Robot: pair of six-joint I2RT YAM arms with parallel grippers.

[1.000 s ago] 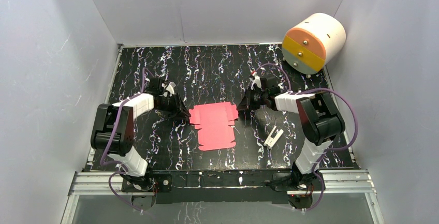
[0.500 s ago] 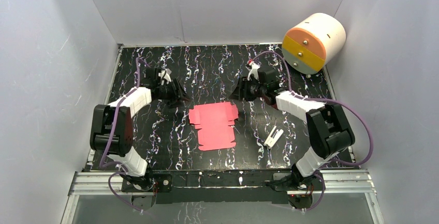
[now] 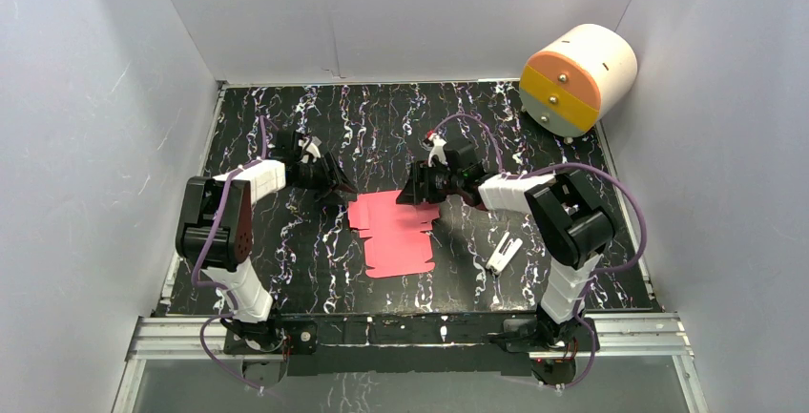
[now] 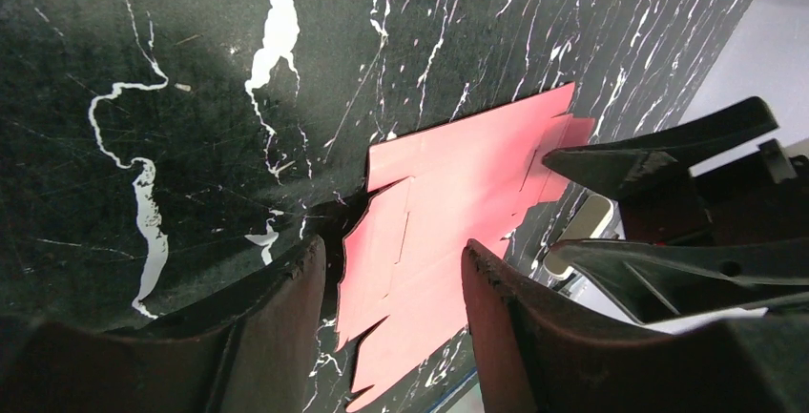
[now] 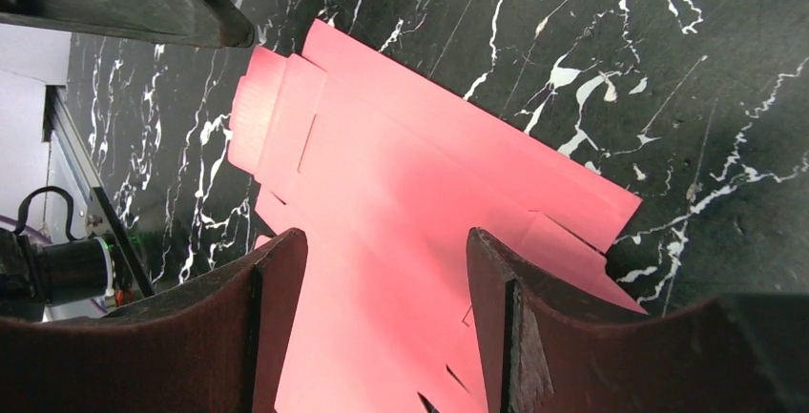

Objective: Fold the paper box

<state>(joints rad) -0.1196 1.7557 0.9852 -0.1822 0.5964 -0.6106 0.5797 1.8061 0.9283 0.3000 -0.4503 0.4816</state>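
So the paper box (image 3: 396, 232), a flat pink-red notched card sheet, lies unfolded in the middle of the black white-veined marble-look tabletop (image 3: 286, 241). The left gripper (image 3: 336, 187) sits just beside its far-left corner and the right gripper (image 3: 412, 190) hangs over its far edge toward the right, both with jaws open and gripping nothing. A small white clip-like piece (image 3: 503, 254) lies to the right of the sheet, apart from it.

Under the right gripper (image 3: 410, 194), the far corner of the paper box (image 3: 396, 232) is hidden from above. Between the fingers of the left gripper (image 4: 393, 253), the sheet runs off the bottom edge of the wrist view. Whether either gripper touches the card is unclear.
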